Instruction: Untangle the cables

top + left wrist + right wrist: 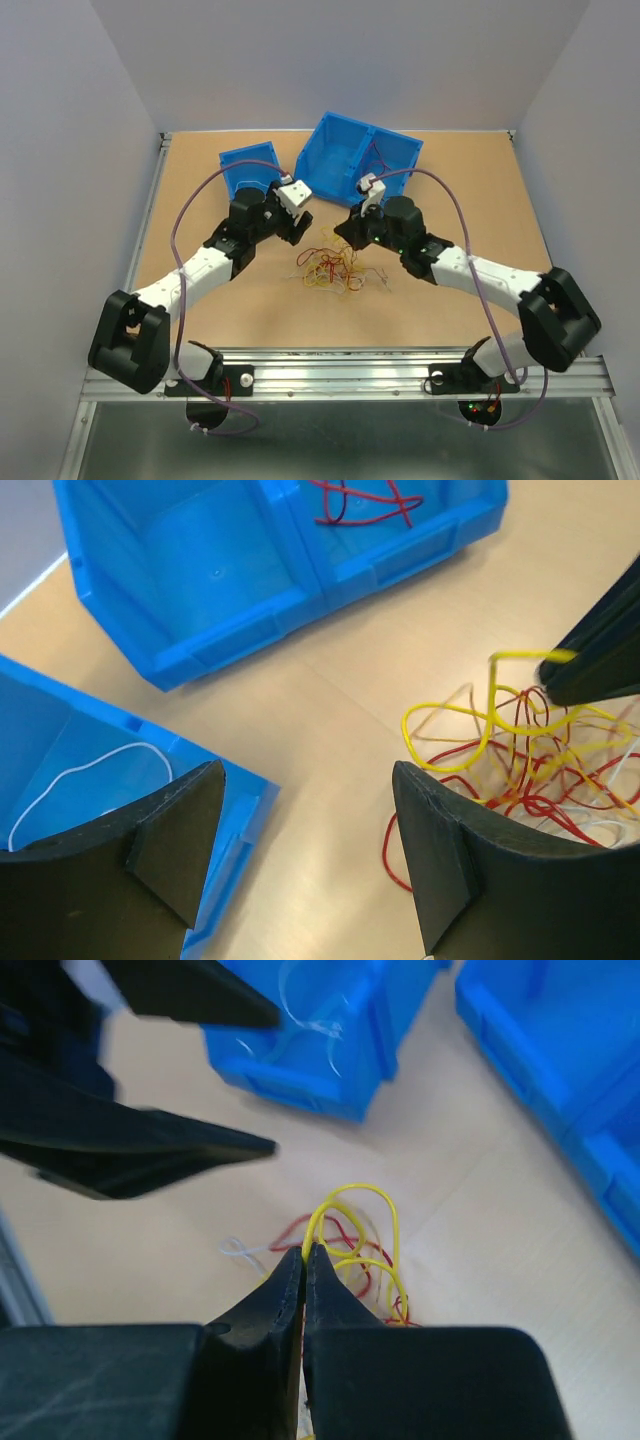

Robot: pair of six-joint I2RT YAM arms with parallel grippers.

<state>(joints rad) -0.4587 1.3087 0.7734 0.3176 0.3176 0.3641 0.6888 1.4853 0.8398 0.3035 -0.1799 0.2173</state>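
The cables [330, 268] lie in a tangle of thin yellow, red and white loops on the table between the arms. My right gripper [305, 1250] is shut on a yellow cable [372, 1192] and holds its loop above the pile. In the top view the right gripper [346, 236] is at the pile's upper right. My left gripper [308, 770] is open and empty over bare table, left of the tangle [530, 770]. In the top view it [295, 234] is at the pile's upper left.
A small blue bin [248, 168] behind the left gripper holds a white wire [80, 770]. A larger two-part blue bin [360, 155] stands behind the pile, with red wires [365, 500] in one part. A metal rail [350, 375] runs along the near edge.
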